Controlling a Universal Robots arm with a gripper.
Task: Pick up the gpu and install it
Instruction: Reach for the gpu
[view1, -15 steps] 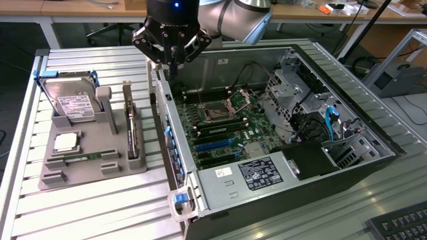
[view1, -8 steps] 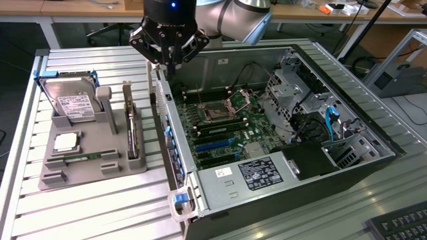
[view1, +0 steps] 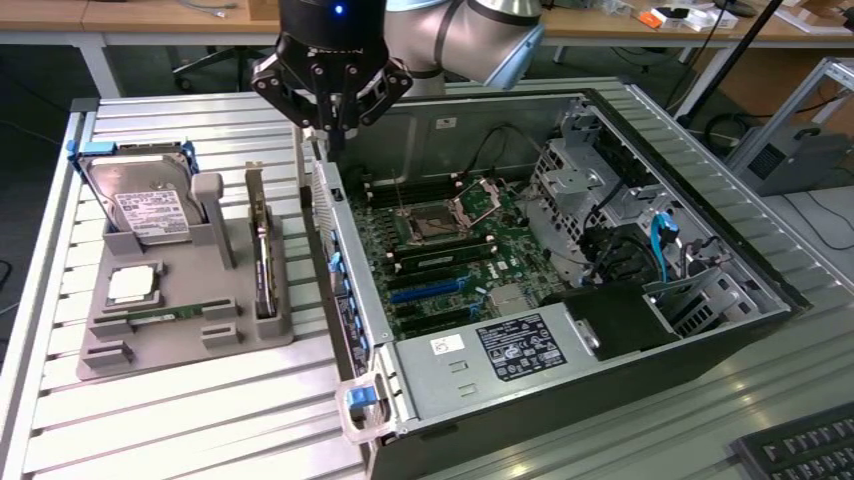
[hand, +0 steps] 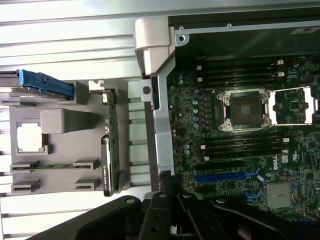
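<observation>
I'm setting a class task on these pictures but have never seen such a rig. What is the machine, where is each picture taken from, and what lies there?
It is a robot arm ending in a hand. One picture comes from a camera off the arm, the other from a camera on its wrist. The hand is shut, apparently holding nothing, above the edge of the open computer case. Beside the case, a grey tray holds the gpu on edge and a hard drive.
</observation>
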